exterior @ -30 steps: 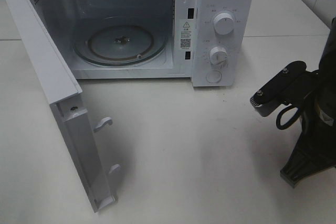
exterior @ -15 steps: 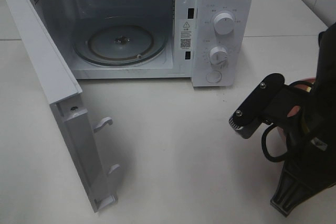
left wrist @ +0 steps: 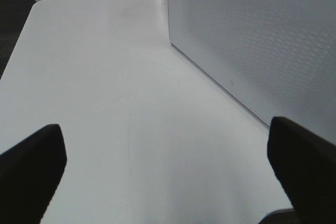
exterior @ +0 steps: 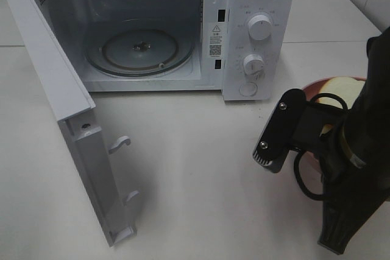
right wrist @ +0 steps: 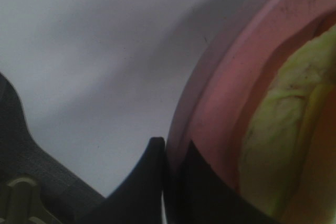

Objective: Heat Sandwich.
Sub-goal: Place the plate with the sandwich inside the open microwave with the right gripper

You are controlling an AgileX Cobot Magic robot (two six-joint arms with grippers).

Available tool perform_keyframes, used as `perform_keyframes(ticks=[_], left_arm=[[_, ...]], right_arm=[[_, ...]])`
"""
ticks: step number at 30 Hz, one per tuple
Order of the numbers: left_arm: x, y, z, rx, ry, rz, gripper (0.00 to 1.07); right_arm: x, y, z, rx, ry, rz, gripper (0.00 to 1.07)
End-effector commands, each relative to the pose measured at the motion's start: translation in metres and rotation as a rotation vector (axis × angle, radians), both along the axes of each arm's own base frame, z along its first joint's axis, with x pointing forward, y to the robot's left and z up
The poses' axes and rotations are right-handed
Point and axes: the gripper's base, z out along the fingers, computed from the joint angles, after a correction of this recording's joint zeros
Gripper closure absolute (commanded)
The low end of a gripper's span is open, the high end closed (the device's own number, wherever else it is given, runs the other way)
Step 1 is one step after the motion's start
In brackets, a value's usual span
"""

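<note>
**Plate pinched at the rim, microwave open**

The right gripper has its fingers pressed narrow on the rim of the pink plate. The sandwich lies on that plate, to the right of the microwave. The microwave's door stands wide open. The left gripper has its fingers spread wide, holding nothing, over the table.

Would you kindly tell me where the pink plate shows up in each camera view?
Exterior high: pink plate at the right edge, partly behind the right arm.
Left wrist: not in it.
Right wrist: its rim sits against the right claw tips.
Shared landmark: the white table, in all three.
</note>
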Motion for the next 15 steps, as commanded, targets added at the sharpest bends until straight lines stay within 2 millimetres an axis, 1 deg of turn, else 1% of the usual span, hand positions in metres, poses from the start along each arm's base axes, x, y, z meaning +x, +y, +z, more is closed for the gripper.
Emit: perform_keyframes(ticks=[1, 4, 5, 7, 10, 12, 15], left_arm=[[-0.003, 0.0, 0.0, -0.006, -0.037, 0.007, 0.05], [-0.003, 0.0, 0.0, -0.006, -0.037, 0.007, 0.05], [-0.003, 0.0, 0.0, -0.006, -0.037, 0.007, 0.05], [-0.003, 0.0, 0.0, -0.006, -0.037, 0.007, 0.05], [-0.003, 0.0, 0.0, -0.006, -0.037, 0.007, 0.05], [-0.003, 0.0, 0.0, -0.006, -0.037, 0.007, 0.05], [-0.003, 0.0, 0.0, -0.006, -0.037, 0.007, 0.05]], right_arm=[[0.002, 0.001, 0.002, -0.023, -0.012, 0.114, 1.06], [0.002, 0.003, 0.002, -0.02, -0.009, 0.151, 1.06], [0.003, 0.004, 0.002, -0.019, -0.005, 0.197, 1.06], [0.003, 0.005, 0.002, -0.018, -0.004, 0.217, 1.06], [0.005, 0.008, 0.001, -0.015, 0.0, 0.307, 1.06], [0.005, 0.009, 0.001, -0.014, 0.0, 0.324, 1.06], [0.006, 0.014, 0.001, -0.002, -0.006, 0.417, 1.06]])
